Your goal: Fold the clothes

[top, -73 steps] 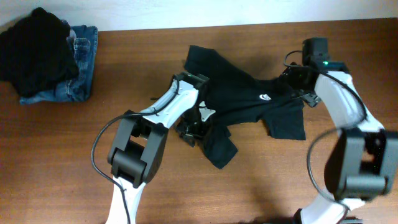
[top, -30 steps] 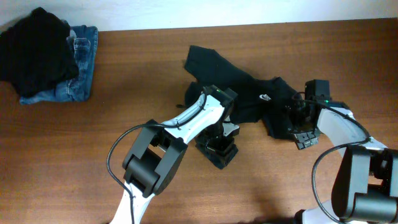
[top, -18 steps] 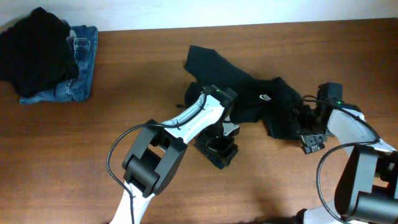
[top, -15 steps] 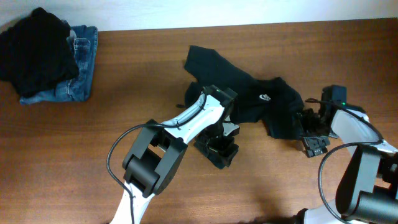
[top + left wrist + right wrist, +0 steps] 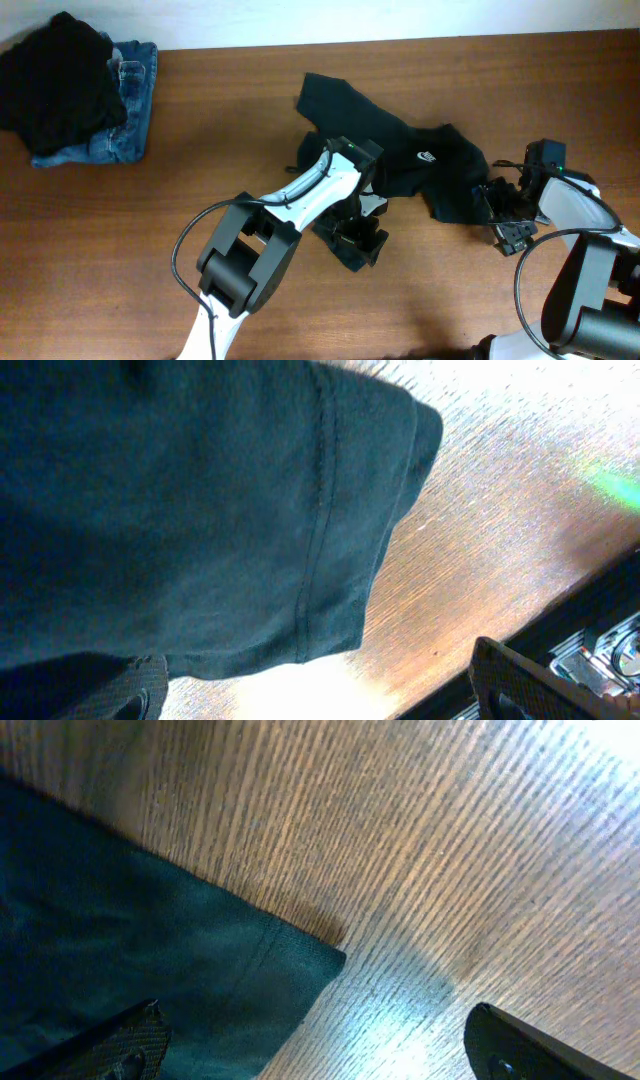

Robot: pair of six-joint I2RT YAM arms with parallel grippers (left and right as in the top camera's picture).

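T-shirt (image 5: 400, 150), jeans (image 5: 128, 125) on wooden table (image 5: 200, 180)

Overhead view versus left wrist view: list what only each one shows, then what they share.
Only overhead: the whole crumpled T-shirt with its white logo, the jeans under a black garment at the far left, and the right gripper, open. Only left wrist: the stitched hem up close and the table's grain. Both: the dark T-shirt, the table, the open left gripper over the cloth's end.

The T-shirt (image 5: 400, 150) is found lying on the bench (image 5: 220, 170), right of centre; jeans (image 5: 128, 120) are piled at the far left corner.
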